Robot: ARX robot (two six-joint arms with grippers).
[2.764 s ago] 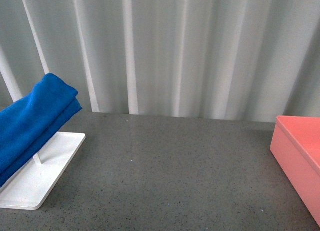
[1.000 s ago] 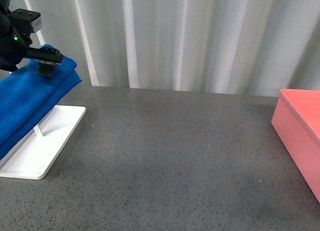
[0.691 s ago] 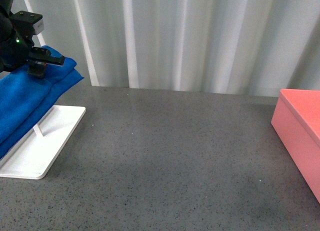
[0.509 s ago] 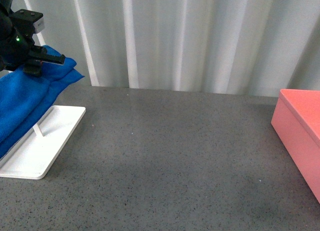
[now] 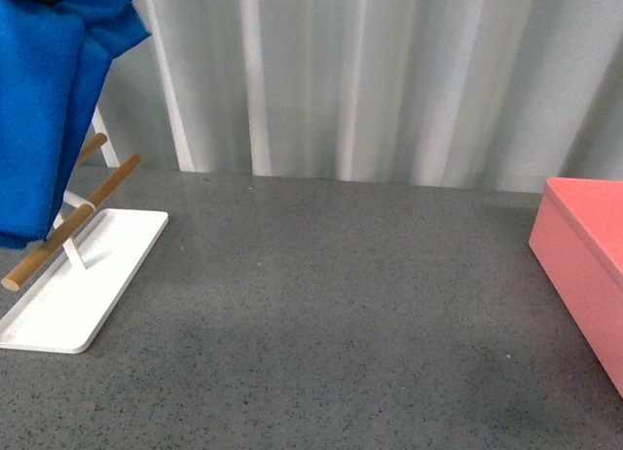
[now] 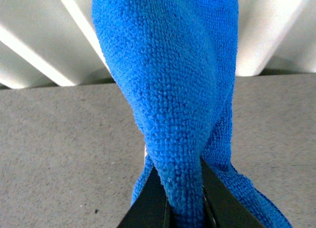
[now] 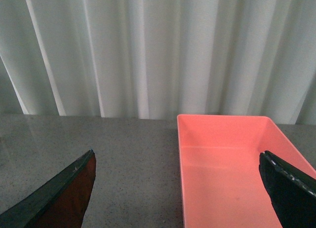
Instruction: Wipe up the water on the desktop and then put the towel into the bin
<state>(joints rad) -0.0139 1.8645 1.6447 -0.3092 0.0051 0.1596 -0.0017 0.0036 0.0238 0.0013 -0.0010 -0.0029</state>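
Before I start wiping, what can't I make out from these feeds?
Water: no puddle visible on the desktop in any view; too faint or off-frame.
The towel: front view, left and top edges cut it off.
The bin: front view, right edge crops it; right wrist view, bottom edge crops it.

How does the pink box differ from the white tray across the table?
The bin is salmon pink with straight upright walls; the white tray is flat and shallow. The tray carries wooden rails raised above it; the bin shows nothing inside. On the desktop, the bin stands at the right, the tray at the left. Both are rectangular and rest on it.
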